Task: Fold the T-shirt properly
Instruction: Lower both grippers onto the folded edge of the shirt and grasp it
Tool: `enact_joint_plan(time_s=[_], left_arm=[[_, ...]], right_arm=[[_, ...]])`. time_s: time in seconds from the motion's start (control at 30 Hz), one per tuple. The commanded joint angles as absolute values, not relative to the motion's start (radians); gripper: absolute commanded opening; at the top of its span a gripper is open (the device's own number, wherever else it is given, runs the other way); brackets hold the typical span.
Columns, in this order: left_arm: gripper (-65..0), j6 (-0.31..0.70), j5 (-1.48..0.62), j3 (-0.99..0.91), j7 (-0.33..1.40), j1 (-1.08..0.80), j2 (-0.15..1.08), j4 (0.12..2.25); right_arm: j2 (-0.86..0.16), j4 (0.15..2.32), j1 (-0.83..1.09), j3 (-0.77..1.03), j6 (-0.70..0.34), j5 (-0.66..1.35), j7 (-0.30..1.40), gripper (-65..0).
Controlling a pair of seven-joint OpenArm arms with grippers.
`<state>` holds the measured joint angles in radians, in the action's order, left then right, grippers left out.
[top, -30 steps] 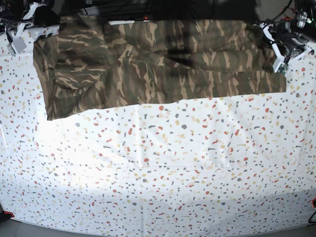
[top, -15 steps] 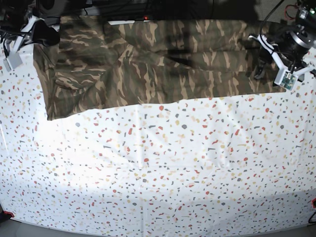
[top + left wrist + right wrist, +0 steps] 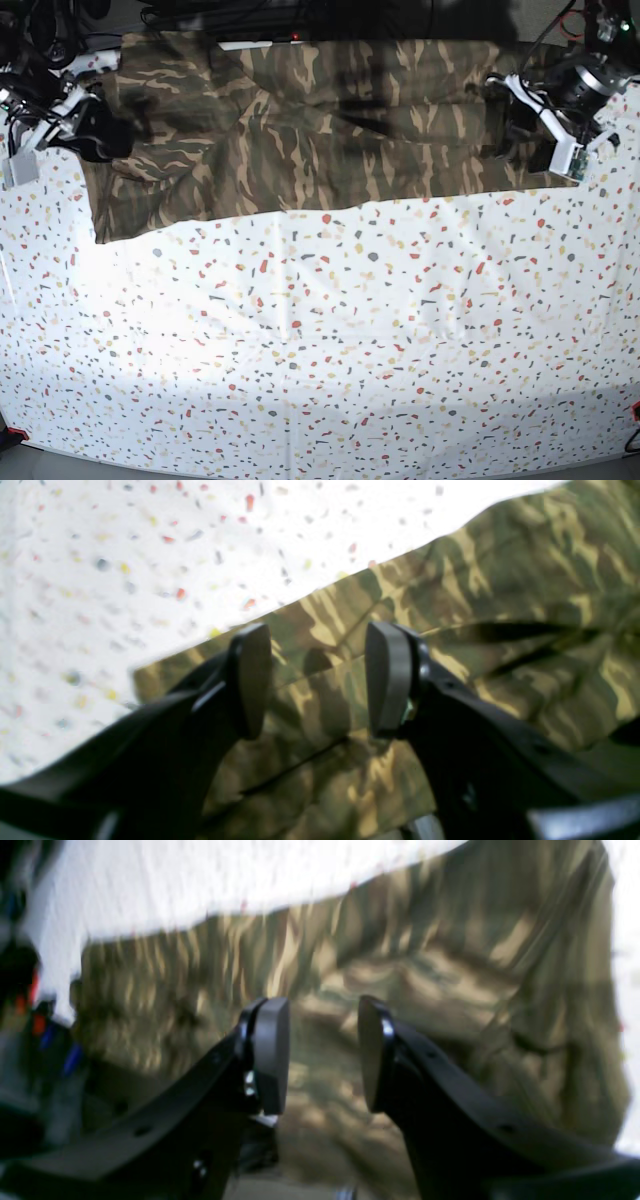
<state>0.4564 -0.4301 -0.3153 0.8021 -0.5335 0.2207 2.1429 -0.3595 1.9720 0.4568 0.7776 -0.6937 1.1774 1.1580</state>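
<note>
**Both grippers spread above the camouflage T-shirt**

Base view: the T-shirt lies folded in a long band along the far edge of the speckled table.

Left wrist view: the left gripper hangs over the cloth — jaws apart, empty.

Right wrist view — blurred: the right gripper, jaws apart, holds nothing.

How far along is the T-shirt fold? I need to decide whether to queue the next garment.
Done: the T-shirt lies as a long folded band along the table's far edge. In hand: nothing; the left claw and the right claw are both open above its two ends, with cloth showing between the pads. Left: grasping the ends and folding the band into a compact rectangle.
</note>
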Motion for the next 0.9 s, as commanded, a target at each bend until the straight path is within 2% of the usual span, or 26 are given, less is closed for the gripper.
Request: enact_joint_plan(time_s=[0.0, 0.1, 0.2, 0.43, 0.5, 0.6, 0.87], left_arm=[[-35.0, 0.458, -0.438, -0.321, 0.784, -0.524, 0.210, 2.114], [-35.0, 0.461, -0.437, -0.321, 0.784, -0.467, 0.188, 1.967], [-35.0, 0.461, -0.439, -0.321, 0.797, -0.396, 0.189, 1.851], [-35.0, 0.461, -0.439, -0.321, 0.843, -0.377, 0.188, 1.784], [-35.0, 0.461, -0.439, -0.321, 0.843, -0.383, 0.187, 1.773], [-35.0, 0.461, -0.439, -0.317, 0.812, -0.377, 0.180, 1.730], [-35.6, 0.464, -0.377, -0.209, 0.799, -0.212, 0.181, 1.481]], right_arm=[[-0.369, 1.985, 0.450, 0.782, -0.698, 1.179, 1.128, -41.4], [-0.349, 1.985, 0.406, 0.752, -0.698, 1.123, 1.116, -41.5], [-0.335, 1.969, 0.342, 0.644, -0.698, 1.029, 1.105, -41.5], [-0.336, 1.737, 0.240, 0.331, -0.698, 0.678, 0.950, -41.5], [-0.336, 1.674, 0.233, 0.304, -0.698, 0.629, 0.921, -42.5], [-0.337, 1.594, 0.231, 0.301, -0.698, 0.544, 0.830, -48.6], [-0.338, 1.402, 0.097, 0.300, -0.698, 0.510, 0.793, -48.9]])
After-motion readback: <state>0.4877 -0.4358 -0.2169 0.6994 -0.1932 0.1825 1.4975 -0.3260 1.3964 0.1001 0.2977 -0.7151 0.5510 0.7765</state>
